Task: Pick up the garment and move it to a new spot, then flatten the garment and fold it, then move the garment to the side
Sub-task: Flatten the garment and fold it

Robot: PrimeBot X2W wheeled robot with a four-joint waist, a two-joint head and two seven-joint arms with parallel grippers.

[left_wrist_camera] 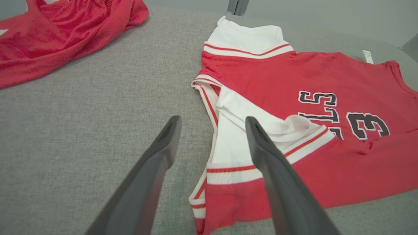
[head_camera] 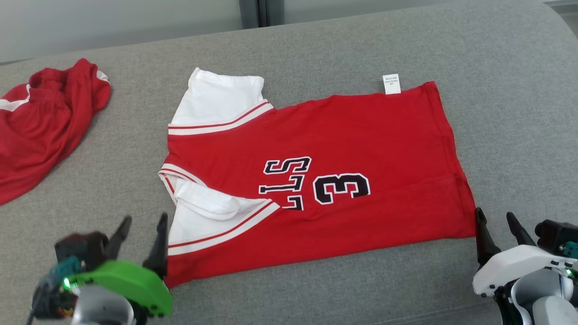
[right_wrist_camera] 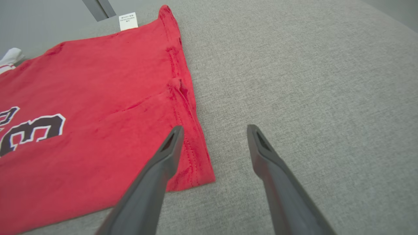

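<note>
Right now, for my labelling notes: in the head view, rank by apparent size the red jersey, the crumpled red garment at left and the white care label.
1. red jersey
2. crumpled red garment, smaller as seen, though the left edge cuts it off
3. white care label, by far the smallest

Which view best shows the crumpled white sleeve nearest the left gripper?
Left wrist view: the sleeve lies close up, its folds and red trim plain. The head view shows it smaller, beside the left gripper. The right wrist view faces the hem end of the jersey instead.
</note>
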